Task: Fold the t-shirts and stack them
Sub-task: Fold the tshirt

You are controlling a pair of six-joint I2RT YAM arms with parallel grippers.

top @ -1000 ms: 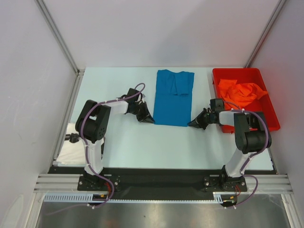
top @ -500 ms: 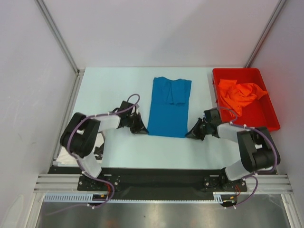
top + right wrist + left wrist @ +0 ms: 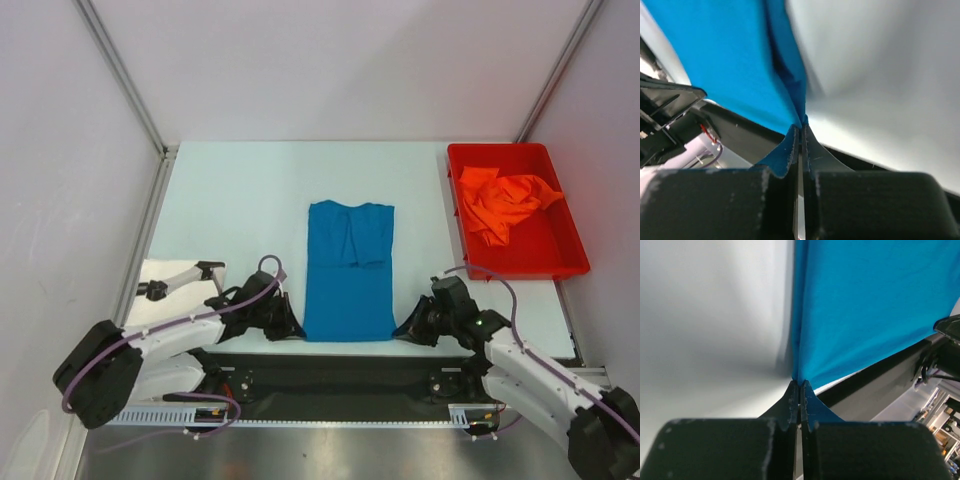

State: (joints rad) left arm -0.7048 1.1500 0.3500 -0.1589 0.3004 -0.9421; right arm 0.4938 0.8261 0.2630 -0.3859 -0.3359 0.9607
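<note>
The blue t-shirt (image 3: 349,272) lies flat in a long narrow fold, its near hem at the table's front edge. My left gripper (image 3: 290,330) is shut on its near left corner, and my right gripper (image 3: 402,333) is shut on its near right corner. In the left wrist view the blue cloth (image 3: 860,310) runs straight out of my left gripper (image 3: 799,385). The right wrist view shows the same cloth (image 3: 735,60) pinched in my right gripper (image 3: 801,129). An orange t-shirt (image 3: 503,203) lies crumpled in the red bin (image 3: 552,258). A white cloth with black blotches is in view.
The red bin stands at the right side of the table. A white sheet-like thing (image 3: 165,278) lies at the table's left edge beside the left arm. The black front rail (image 3: 330,375) runs just below the shirt's hem.
Both grippers have dragged the blue t-shirt toward the near edge of the table, and both arms have drawn back with it. The orange t-shirt has not moved.
</note>
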